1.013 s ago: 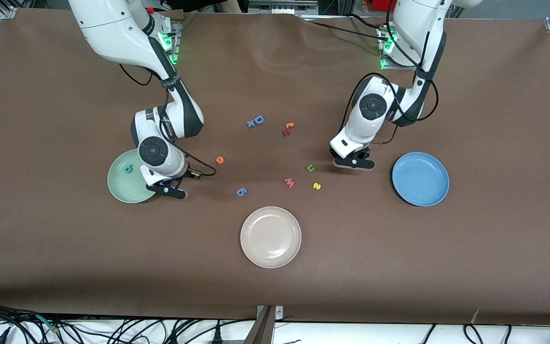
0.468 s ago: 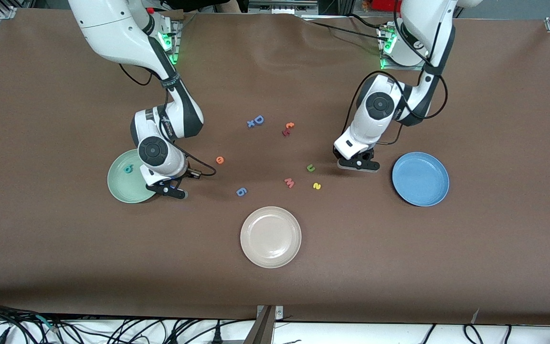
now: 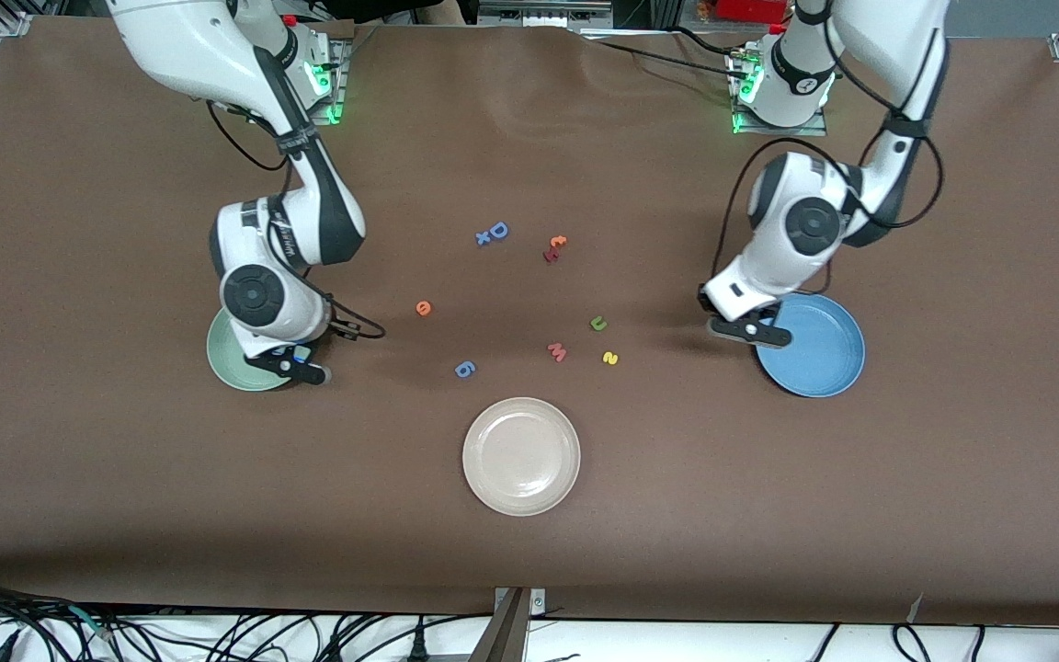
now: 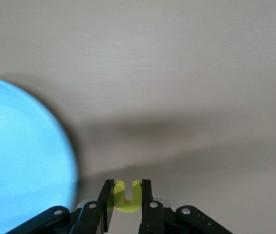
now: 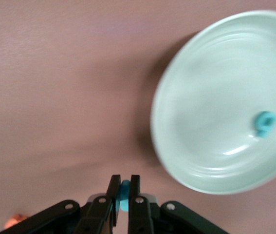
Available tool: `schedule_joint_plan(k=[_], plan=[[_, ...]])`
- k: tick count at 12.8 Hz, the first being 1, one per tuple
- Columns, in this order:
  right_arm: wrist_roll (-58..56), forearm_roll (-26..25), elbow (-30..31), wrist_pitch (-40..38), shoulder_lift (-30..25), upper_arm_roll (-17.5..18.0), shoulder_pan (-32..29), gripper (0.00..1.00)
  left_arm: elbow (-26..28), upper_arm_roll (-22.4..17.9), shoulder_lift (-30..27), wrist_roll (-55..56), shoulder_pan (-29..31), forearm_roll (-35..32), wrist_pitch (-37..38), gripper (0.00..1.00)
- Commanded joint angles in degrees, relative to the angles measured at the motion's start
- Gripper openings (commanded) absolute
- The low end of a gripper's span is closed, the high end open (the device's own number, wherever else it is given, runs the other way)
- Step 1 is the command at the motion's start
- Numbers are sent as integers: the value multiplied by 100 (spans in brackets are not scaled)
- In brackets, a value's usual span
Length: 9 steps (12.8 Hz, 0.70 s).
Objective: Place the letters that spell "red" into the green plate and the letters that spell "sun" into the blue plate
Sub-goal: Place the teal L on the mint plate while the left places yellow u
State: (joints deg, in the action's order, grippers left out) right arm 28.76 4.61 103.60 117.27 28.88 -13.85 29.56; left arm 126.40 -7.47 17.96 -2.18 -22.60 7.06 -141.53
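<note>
Yellow "n" [image 4: 126,196] pinched in left claw [image 3: 750,331] over blue plate [image 3: 819,368] rim, plate centre toward left arm's end. Teal "r" [image 5: 123,194] pinched in right claw [image 3: 289,366] at green plate [image 3: 222,354] edge.

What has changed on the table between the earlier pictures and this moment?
The left tool, shut on a small yellow foam letter "n", moved from beside the green foam letter "u" to the rim of the round blue plate. The right tool, shut on a small teal foam letter, shifted toward the round pale green plate. The loose letters and plates stayed put.
</note>
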Motion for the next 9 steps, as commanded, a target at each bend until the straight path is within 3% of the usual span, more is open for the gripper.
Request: schedule_joint_plan(k=[1, 3, 9], plan=[[-1026, 31, -121, -529, -84, -590, 15, 2, 25, 52, -328, -790, 588, -134, 397, 13], [-1608, 49, -16, -460, -23, -873, -72, 2, 8, 52, -310, -1213, 844, -134, 406, 13], [-1760, 392, 679, 849, 407, -724, -205, 2, -432, 44, 111, -1320, 1214, -143, 398, 13]])
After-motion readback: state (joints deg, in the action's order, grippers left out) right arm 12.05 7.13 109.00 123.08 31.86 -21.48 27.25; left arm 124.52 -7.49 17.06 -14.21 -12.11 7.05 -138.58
